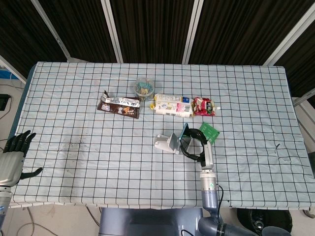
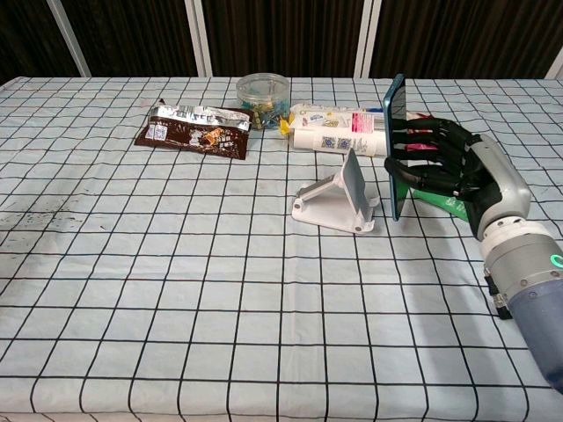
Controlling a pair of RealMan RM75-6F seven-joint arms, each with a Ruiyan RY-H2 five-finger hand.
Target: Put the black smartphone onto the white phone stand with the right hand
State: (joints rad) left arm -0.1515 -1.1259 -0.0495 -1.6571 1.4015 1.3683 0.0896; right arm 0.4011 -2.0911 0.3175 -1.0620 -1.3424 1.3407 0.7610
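The black smartphone [image 2: 395, 145] with a blue edge stands upright on its end, held by my right hand [image 2: 444, 167] from the right side. It hangs just right of the white phone stand [image 2: 339, 200], a small gap apart. In the head view the smartphone [image 1: 183, 132] shows as a thin slab next to the stand [image 1: 168, 142], with my right hand [image 1: 194, 143] to the right of it. My left hand [image 1: 12, 160] rests at the table's left edge, fingers spread, holding nothing.
Behind the stand lie a white bottle [image 2: 341, 128], a red snack packet [image 2: 420, 126], a brown wrapper [image 2: 194, 129] and a clear tub [image 2: 262, 89]. A green packet [image 2: 444, 195] lies behind and to the right of my right hand. The checked cloth [image 2: 176, 290] covers the table.
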